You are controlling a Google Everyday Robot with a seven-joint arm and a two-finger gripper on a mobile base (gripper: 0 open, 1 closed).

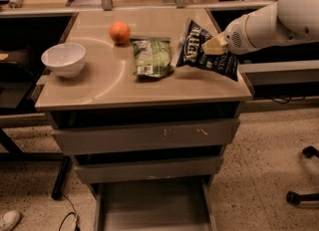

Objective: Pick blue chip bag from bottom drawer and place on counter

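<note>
My gripper (213,45) comes in from the right on a white arm and is shut on the blue chip bag (202,50), a dark navy bag with white lettering. It holds the bag tilted just above the right part of the beige counter (99,88). The bag hangs right beside the green-and-white snack bag (151,57). The bottom drawer (152,207) stands pulled open below, with a bare grey floor.
A white bowl (64,58) sits at the counter's left and an orange (119,32) at the back middle. Two scratched grey drawers (144,135) above the bottom one are shut. Black chair casters (301,195) stand on the speckled floor at right.
</note>
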